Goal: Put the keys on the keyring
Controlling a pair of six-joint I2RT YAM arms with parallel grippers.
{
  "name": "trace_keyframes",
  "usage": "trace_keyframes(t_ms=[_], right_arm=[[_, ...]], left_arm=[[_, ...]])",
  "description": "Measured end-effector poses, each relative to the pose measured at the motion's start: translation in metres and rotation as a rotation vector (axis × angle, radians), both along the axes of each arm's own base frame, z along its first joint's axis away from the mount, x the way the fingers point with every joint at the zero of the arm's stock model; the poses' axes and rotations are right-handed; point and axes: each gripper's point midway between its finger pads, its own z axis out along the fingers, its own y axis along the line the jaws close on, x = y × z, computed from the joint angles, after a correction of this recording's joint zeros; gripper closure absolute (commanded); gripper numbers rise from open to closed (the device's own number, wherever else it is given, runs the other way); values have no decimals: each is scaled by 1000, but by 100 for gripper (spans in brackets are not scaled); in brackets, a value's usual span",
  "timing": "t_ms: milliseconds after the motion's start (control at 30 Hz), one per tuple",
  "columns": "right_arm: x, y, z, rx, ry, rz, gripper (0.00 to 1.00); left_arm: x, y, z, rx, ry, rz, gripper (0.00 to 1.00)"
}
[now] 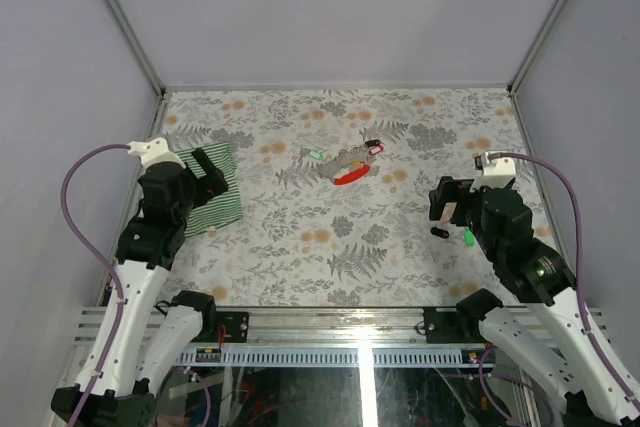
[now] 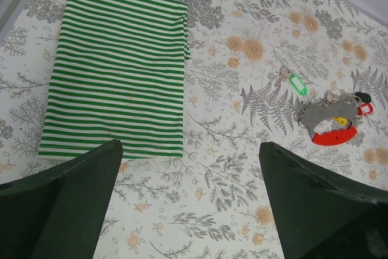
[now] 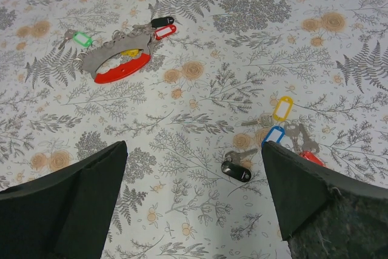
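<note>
Grey metal keyring strip with a red oval loop (image 3: 118, 65) lies mid-table on the floral-print tabletop (image 1: 420, 247). Black and red tags touch its far end, possibly attached. A green-tagged key (image 3: 82, 39) sits just beside it. Loose keys with yellow, blue, red and black plastic heads (image 3: 274, 133) lie near the right gripper (image 3: 194, 145), fingers spread, empty. Left gripper (image 2: 189, 147) is likewise spread, near the folded green-and-white striped cloth (image 2: 115, 71).

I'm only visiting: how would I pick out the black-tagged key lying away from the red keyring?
On the flowered table, find the bunch of keys with yellow, blue and red tags, well away from the red keyring. The black-tagged key lies beside that bunch, slightly apart. Its tag is the only black one there.
</note>
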Motion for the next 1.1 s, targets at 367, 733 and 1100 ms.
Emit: trace_keyframes(t_ms=[367,733,1100], right_arm=[[2,8,0,-31,52,45,1],[36,39,-40,-152,320,117,1],[86,112,-123,-173,608,317,3]], left_arm=[[0,-3,-3,-9,6,-16,0],[2,-5,-12,-13,37,-21,0],[0,-14,-17,-19,36,-83,0]])
